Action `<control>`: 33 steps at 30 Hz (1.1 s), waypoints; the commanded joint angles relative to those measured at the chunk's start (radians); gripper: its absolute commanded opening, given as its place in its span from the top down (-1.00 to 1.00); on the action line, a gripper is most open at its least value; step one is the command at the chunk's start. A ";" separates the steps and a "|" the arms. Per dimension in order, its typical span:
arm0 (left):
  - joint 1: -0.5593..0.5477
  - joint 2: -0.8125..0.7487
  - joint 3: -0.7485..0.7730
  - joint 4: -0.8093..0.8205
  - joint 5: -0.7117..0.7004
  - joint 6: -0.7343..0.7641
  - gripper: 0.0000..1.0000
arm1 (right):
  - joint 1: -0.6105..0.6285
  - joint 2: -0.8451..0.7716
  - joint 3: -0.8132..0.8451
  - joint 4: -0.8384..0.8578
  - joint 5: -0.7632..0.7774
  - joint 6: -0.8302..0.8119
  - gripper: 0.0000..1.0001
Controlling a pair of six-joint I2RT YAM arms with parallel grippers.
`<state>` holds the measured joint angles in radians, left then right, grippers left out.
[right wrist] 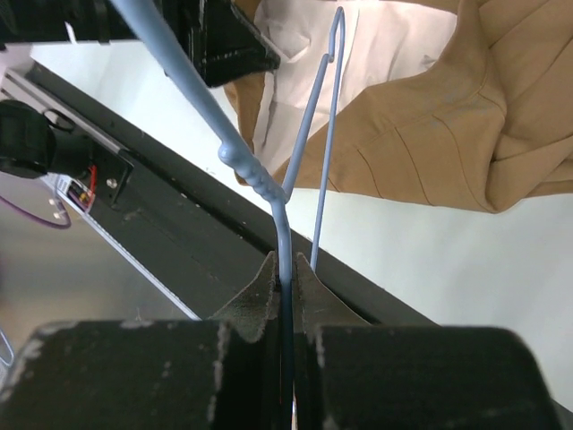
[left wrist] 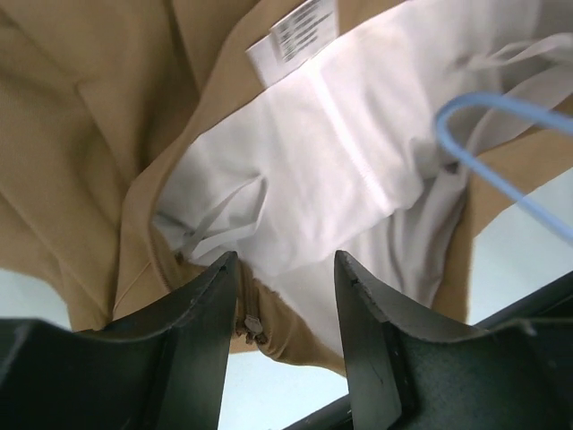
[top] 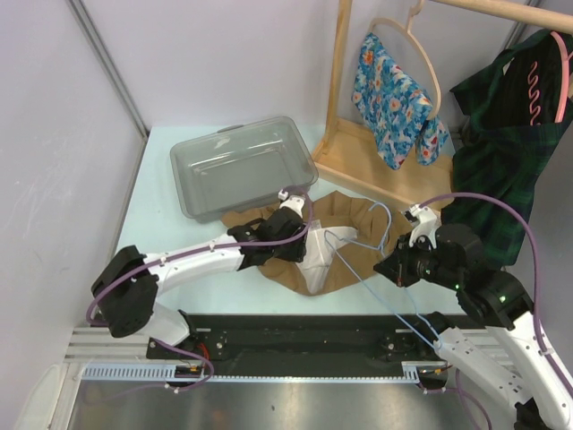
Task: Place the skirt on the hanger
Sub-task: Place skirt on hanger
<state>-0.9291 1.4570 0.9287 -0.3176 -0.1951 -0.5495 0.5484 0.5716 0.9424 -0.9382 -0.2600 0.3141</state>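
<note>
- Check the left tool [left wrist: 285, 269]: its fingers stand apart, directly over the open waist of the tan skirt [left wrist: 89, 134].
- Check the right tool [right wrist: 286, 269]: it is clamped on the blue wire hanger [right wrist: 253, 173], which runs ahead of it onto the skirt.
- Note the grey tub [top: 192, 202] on the bench [top: 148, 215], beyond the left tool, at the skirt's far edge.

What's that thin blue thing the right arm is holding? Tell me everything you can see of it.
It is a light blue wire hanger, thin, with a twisted neck where the wire wraps around itself. The right gripper is shut on the wire just below that twist. Its far end reaches over the tan skirt and its white lining.
</note>
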 commanded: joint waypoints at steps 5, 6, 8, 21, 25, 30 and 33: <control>-0.008 0.098 0.116 -0.001 0.002 0.031 0.01 | 0.093 0.056 0.041 0.002 0.136 0.010 1.00; -0.010 0.109 0.127 -0.009 -0.003 0.028 0.03 | 0.096 0.060 0.042 0.003 0.139 0.008 1.00; -0.011 0.140 0.140 -0.032 -0.020 0.026 0.06 | 0.100 0.066 0.050 0.007 0.143 -0.001 1.00; -0.020 0.212 0.160 -0.034 -0.113 0.048 0.21 | 0.104 0.100 0.064 0.033 0.134 -0.035 1.00; -0.024 0.243 0.168 -0.022 -0.112 0.056 0.32 | 0.104 0.106 0.064 0.036 0.133 -0.038 1.00; -0.024 0.269 0.193 -0.023 -0.112 0.057 0.49 | 0.104 0.109 0.064 0.032 0.131 -0.046 1.00; -0.024 0.273 0.209 -0.029 -0.113 0.059 0.76 | 0.102 0.113 0.064 0.027 0.117 -0.053 1.00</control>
<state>-0.9466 1.7260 1.0813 -0.3630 -0.2859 -0.5068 0.6468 0.6834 0.9604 -0.9443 -0.1364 0.2825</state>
